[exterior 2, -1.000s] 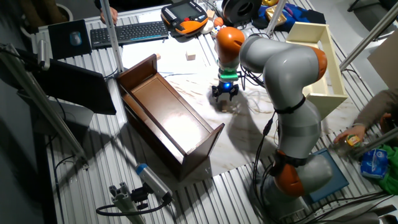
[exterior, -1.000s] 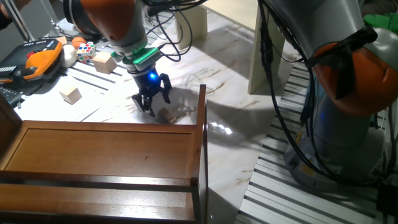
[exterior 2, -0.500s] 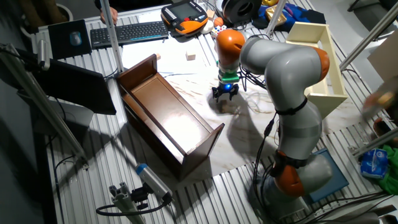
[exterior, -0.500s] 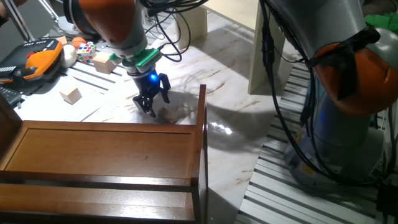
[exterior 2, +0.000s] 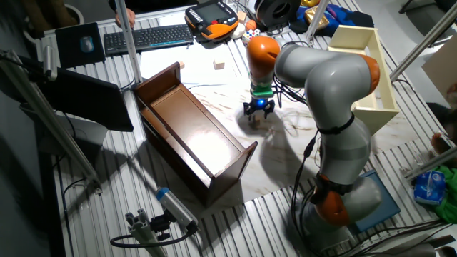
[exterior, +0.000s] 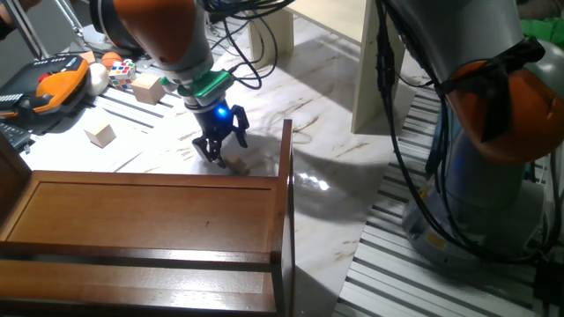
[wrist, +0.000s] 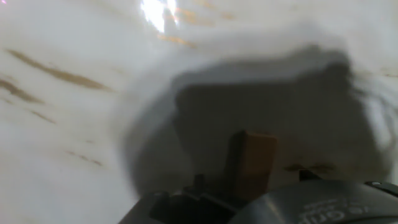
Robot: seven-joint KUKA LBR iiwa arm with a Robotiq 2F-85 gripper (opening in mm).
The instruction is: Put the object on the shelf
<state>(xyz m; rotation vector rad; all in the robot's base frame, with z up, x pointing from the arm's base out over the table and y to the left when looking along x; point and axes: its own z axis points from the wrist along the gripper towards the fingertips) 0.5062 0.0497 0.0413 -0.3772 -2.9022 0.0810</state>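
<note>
The object, a small flat tan wood block, lies on the white marbled table just beyond the shelf's upright side panel. My gripper stands right over it, fingers spread and pointing down, one on each side of the block. In the other fixed view the gripper hovers low over the block. The blurred hand view shows the block close up between the jaws. The dark reddish-brown shelf lies at the front; it also shows in the other fixed view.
Two light wooden cubes, a colour puzzle cube and an orange pendant lie at the back left. A cream furniture piece stands behind. The arm's base stands at the right. A keyboard lies far off.
My gripper has shifted slightly right, so that it stands over the block. The block and the shelf have not moved.
</note>
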